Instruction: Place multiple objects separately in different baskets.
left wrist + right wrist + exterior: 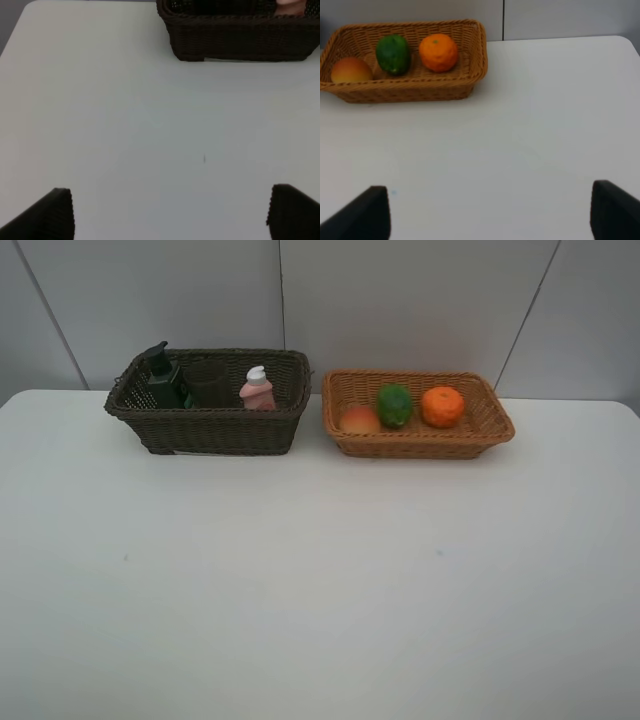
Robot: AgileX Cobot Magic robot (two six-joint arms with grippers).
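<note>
The dark brown basket point(210, 425) stands at the back left and holds the dark green pump bottle point(163, 378), the pink bottle with white cap point(258, 390) and a dim translucent cup point(208, 382) between them. The light tan basket point(415, 445) to its right holds the peach-like fruit point(360, 420), the green lime point(394, 405) and the orange tangerine point(442, 406). Neither gripper shows in the exterior view. My left gripper point(172, 215) is open and empty over bare table, well short of the dark basket point(240, 37). My right gripper point(490, 215) is open and empty, well short of the tan basket point(405, 90).
The white table point(320, 580) runs wide in front of both baskets. A grey panelled wall point(400, 300) rises right behind them. The table's left edge shows in the left wrist view point(12, 35), its right corner in the right wrist view point(627, 42).
</note>
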